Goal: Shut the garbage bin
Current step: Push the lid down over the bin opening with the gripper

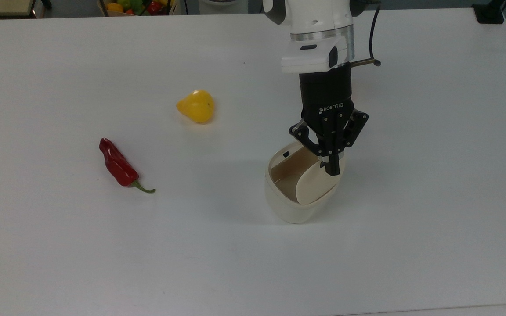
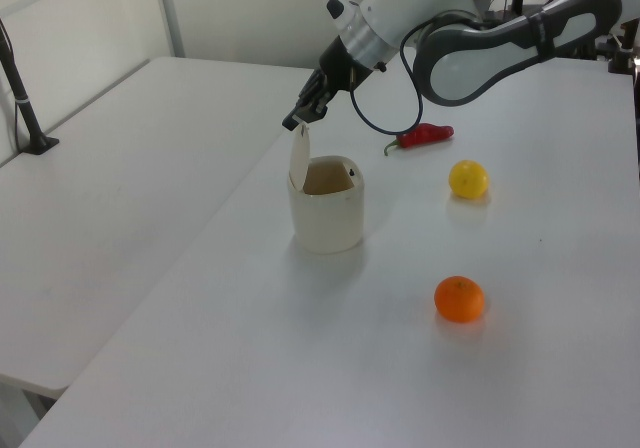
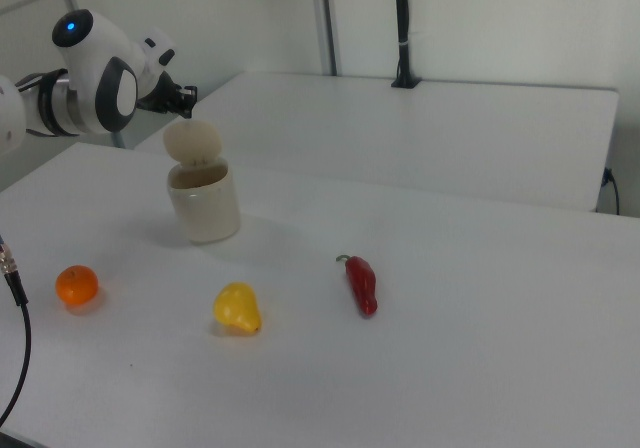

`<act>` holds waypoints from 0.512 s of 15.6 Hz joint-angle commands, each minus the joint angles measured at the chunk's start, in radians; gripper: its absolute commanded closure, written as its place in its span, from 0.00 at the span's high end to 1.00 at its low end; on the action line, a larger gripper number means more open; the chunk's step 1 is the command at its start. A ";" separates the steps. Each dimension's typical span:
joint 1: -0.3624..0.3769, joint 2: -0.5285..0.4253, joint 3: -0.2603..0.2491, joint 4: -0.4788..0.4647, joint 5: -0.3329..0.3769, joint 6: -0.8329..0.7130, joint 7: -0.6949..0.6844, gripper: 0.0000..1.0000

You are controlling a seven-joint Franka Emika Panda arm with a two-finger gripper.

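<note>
The small cream-white plastic garbage bin [image 1: 299, 193] with a rounded-square body stands on the white table [image 1: 411, 219] directly under the black two-finger claw [image 1: 333, 171]. Its flat, oval beige lid [image 2: 298, 156] stands upright on its hinge, so the bin is open. The claw's fingers are pressed together with nothing between them, their tip at the lid's top edge. In the top view a small black square mark [image 1: 286, 154] sits on the rim left of the claw.

The bin looks light, hollow and smooth, so it would probably slide or tip under a hard sideways shove. The lid seems thin, stiff and free-swinging; it likely needs no grasp, only a gentle push on its upper edge.

Well apart from the claw lie a glossy red chilli pepper [image 1: 117, 166], a waxy yellow pear-shaped fruit [image 1: 196, 105] and a round orange fruit [image 2: 459, 299].
</note>
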 commanded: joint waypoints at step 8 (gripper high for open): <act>-0.001 -0.049 -0.001 -0.009 0.003 -0.253 -0.092 0.00</act>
